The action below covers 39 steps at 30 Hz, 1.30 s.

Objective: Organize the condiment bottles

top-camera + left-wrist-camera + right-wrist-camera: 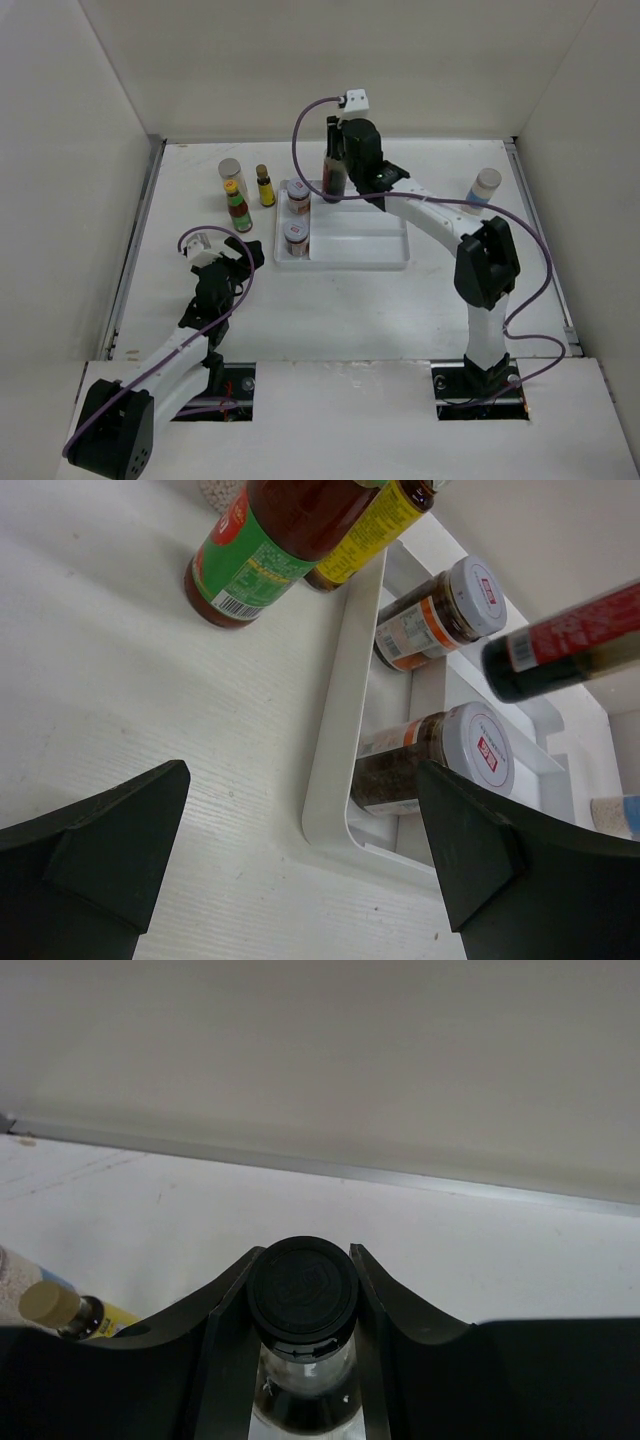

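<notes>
My right gripper (338, 140) is shut on the neck of the tall dark bottle (335, 172), whose black cap (302, 1288) sits between the fingers. The bottle hangs upright over the far-left part of the white tray (360, 262); whether its base touches the tray I cannot tell. Two white-lidded jars (298, 195) (295, 238) stand in the tray's left compartments. Left of the tray are the silver-lidded jar (231, 172), green-label bottle (238, 210) and small yellow-capped bottle (265, 186). The blue-label bottle (486, 186) stands far right. My left gripper (248, 255) is open and empty, facing the tray's near-left corner (325, 820).
White walls enclose the table on the left, back and right. A metal strip (400, 1175) runs along the foot of the back wall. The right arm's elbow (487, 262) rises just right of the tray.
</notes>
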Available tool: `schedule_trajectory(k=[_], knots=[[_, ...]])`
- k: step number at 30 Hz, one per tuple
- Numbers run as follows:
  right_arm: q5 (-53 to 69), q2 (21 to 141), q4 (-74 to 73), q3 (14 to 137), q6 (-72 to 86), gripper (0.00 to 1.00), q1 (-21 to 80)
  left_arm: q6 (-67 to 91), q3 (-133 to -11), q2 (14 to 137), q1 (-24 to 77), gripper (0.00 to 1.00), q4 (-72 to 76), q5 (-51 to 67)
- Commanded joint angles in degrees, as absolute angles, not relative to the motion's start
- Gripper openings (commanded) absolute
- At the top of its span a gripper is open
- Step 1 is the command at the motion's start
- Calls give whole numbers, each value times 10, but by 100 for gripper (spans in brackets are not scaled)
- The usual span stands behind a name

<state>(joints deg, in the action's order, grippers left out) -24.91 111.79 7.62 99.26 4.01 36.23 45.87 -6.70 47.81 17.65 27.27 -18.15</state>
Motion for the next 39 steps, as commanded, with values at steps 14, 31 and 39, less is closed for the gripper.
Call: schedule_trajectory(k=[14, 31, 39], knots=[[-245, 1125, 159, 999, 67, 34, 365, 463, -69, 483, 175, 100, 302, -178], [-243, 933, 185, 819, 98, 91, 349, 463, -68, 474, 179, 100, 302, -174], [-313, 773, 188, 620, 147, 94, 146, 464, -71, 489, 184, 100, 307, -178]])
